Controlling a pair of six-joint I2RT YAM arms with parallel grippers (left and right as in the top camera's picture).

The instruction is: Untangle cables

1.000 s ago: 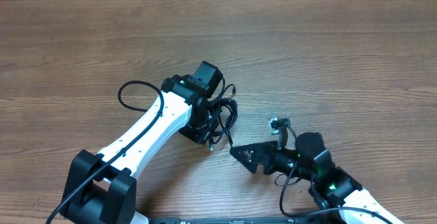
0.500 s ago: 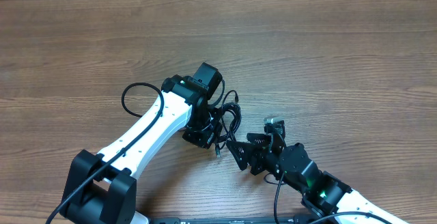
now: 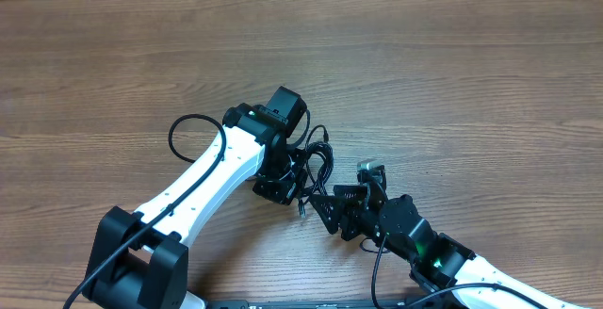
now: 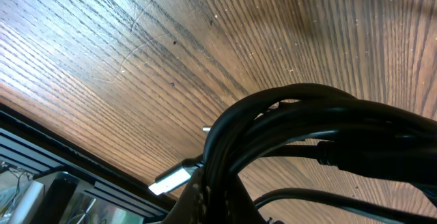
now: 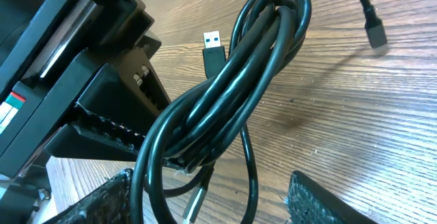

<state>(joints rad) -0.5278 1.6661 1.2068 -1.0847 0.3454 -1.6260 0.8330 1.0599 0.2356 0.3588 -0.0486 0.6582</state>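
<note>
The cables (image 3: 316,158) are a bunch of thin black cords looped together, held up just off the wood. My left gripper (image 3: 285,179) is shut on the bunch; in the left wrist view the cables (image 4: 293,118) arch over its fingertips (image 4: 205,200), with a silver plug (image 4: 171,178) sticking out. My right gripper (image 3: 327,211) faces the bunch from the right. In the right wrist view its fingers (image 5: 99,202) stand apart, with hanging loops of the cables (image 5: 256,63) and a silver-tipped plug (image 5: 196,202) between them, not pinched. A blue-cored USB plug (image 5: 215,48) points up.
Wooden table (image 3: 452,73) all round. The left arm's own thick wire (image 3: 188,130) loops out beside its wrist. The left gripper's black body (image 5: 82,80) fills the left of the right wrist view. A dark slatted object (image 4: 61,152) shows in the left wrist view.
My right gripper has moved left and up to the hanging cables, turning so its jaws straddle the loops, and they have narrowed. The left gripper still holds the bunch in nearly the same place.
</note>
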